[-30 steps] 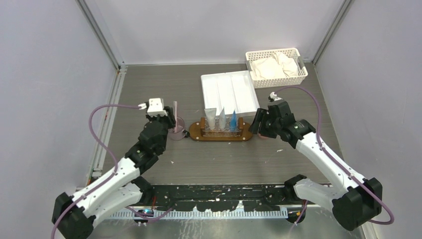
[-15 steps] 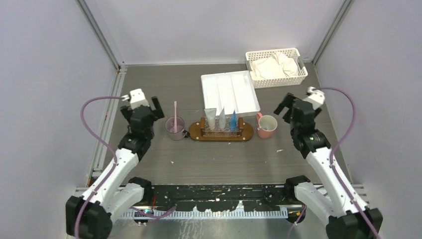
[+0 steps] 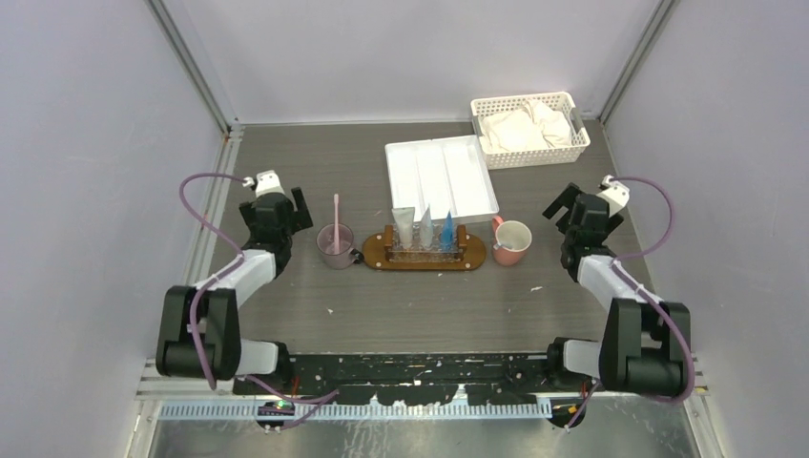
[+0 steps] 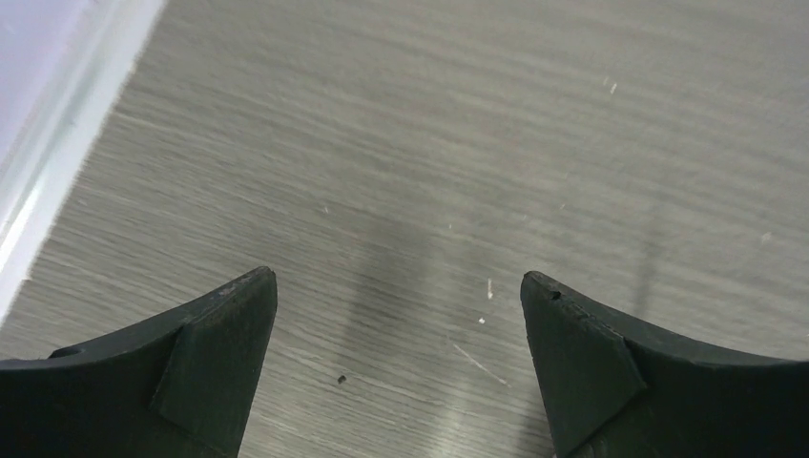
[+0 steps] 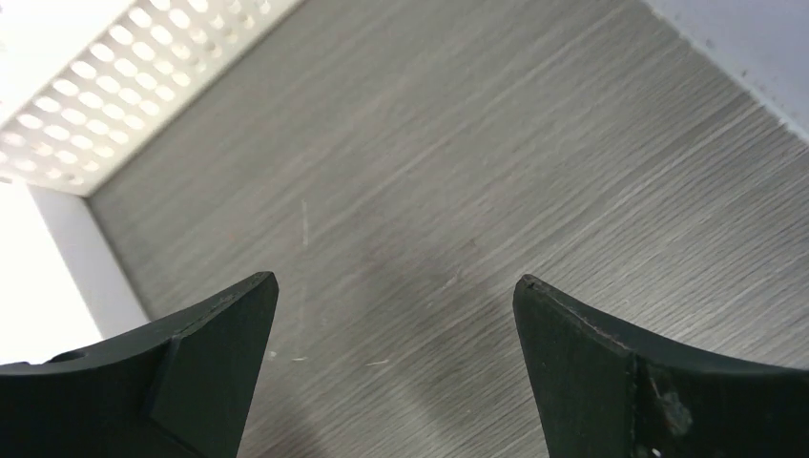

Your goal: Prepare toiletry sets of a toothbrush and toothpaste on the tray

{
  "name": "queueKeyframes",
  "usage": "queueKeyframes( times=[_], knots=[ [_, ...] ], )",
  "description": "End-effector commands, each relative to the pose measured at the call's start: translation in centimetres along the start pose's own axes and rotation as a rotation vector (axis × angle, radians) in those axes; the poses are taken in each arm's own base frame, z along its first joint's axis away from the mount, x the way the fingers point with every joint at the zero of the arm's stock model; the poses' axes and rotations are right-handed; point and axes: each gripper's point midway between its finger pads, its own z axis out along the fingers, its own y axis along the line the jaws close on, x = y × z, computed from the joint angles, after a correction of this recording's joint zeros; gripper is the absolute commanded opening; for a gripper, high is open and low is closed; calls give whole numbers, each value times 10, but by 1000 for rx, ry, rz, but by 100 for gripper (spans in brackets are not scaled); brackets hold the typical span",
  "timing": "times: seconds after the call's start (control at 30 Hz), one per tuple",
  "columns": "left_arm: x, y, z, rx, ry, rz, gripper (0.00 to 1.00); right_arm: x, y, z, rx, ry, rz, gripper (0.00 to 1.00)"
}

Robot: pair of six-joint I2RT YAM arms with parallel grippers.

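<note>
**Both pincers wide apart, holding nothing**

The wooden tray (image 3: 475, 258) lies in the middle of the grey bench (image 3: 420, 305), with its long side running left to right. 3 toothpaste tubes stand up in a row on it. From left to right they are a white-grey tube (image 3: 403, 227), another white-grey tube (image 3: 426, 225) and a blue tube (image 3: 446, 230). Their bottoms sit in something clear that is too small to make out.

A purple cup (image 3: 335, 248) stands on the bench just beside the left end of the tray. 1 pink toothbrush (image 3: 336, 215) stands up inside this cup, so it is not on the tray. A pink mug (image 3: 513, 242) stands just beside the right end of the tray.

Behind the wooden tray lies a white tray (image 3: 441, 178) with long slots. A white basket (image 3: 488, 151) with a pale cloth (image 3: 527, 126) in it sits at the back right.

The left pincer (image 4: 399, 286) is out to the left of the purple cup, well apart from it. Its 2 fingers are spread wide, and only bare bench shows between them. The right pincer (image 5: 396, 286) is out to the right of the pink mug. Its fingers are spread wide too, with only bare bench between them. Its own camera also shows a corner of the basket.
</note>
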Motion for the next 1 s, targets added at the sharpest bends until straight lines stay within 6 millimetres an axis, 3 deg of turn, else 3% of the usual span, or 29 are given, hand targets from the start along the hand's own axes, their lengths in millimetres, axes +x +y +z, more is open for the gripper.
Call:
queueKeyframes(
  times=[0.0,0.43,0.57,0.77,0.97],
  knots=[
    [-17,-12,15,70,-68,-9,100,-13,10,19,-58,-118,-1,100],
    [-34,-33,41,145,-111,52,100,-32,19,33,-98,-235,30,100],
    [-41,-40,19,215,-82,46,100,-40,5,12,-61,-241,22,100],
    [-52,-32,-23,241,-140,10,100,-54,-7,-18,-15,-256,18,100],
    [-26,-6,-28,149,-183,8,100,-29,-19,-11,12,-241,68,100]
  ],
)
